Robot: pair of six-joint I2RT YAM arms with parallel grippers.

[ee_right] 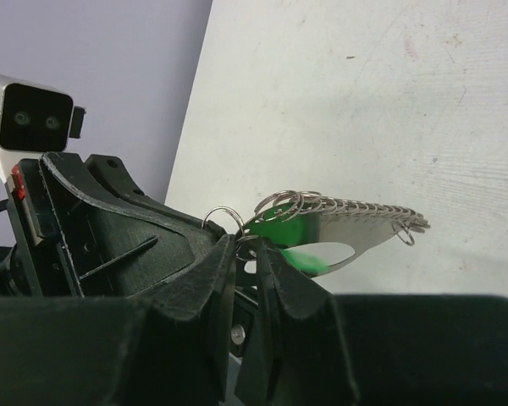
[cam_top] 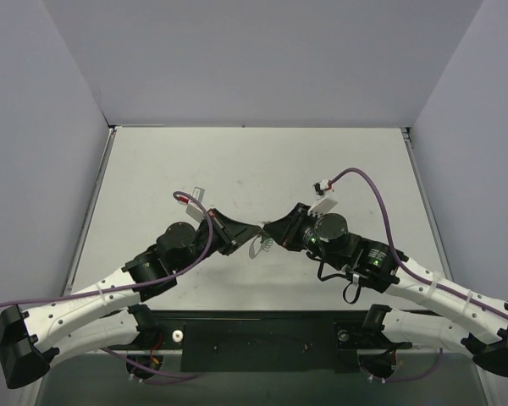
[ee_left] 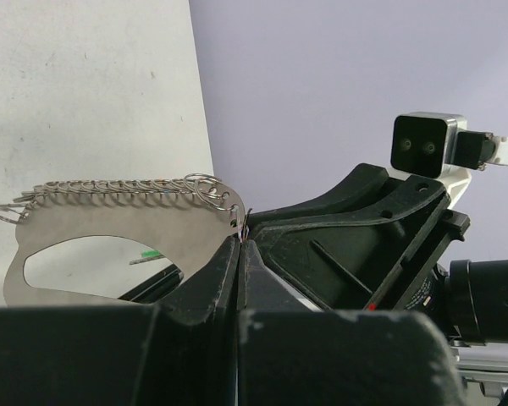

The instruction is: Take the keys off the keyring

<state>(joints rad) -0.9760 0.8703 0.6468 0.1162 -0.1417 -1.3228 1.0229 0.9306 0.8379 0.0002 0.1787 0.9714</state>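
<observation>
The keyring [ee_left: 110, 224] [cam_top: 256, 248] is a flat grey metal plate with an oval opening and a row of small wire rings along its top edge. It hangs above the table between both grippers. My left gripper [ee_left: 242, 235] is shut on one end of the plate. The key [ee_right: 279, 230], with its bright green head, hangs at that same end of the keyring [ee_right: 356, 233]; its green shows through the oval opening [ee_left: 151, 254]. My right gripper [ee_right: 254, 247] meets the left one tip to tip, its jaws closed to a narrow slit around a small wire ring beside the green head.
Both grippers [cam_top: 241, 237] [cam_top: 269, 233] meet over the near middle of the white table [cam_top: 262, 161]. Lilac walls [cam_top: 34, 127] enclose it on three sides. Purple cables [cam_top: 377, 190] loop off each wrist. The left wrist camera [ee_right: 30, 118] sits close to my right fingers.
</observation>
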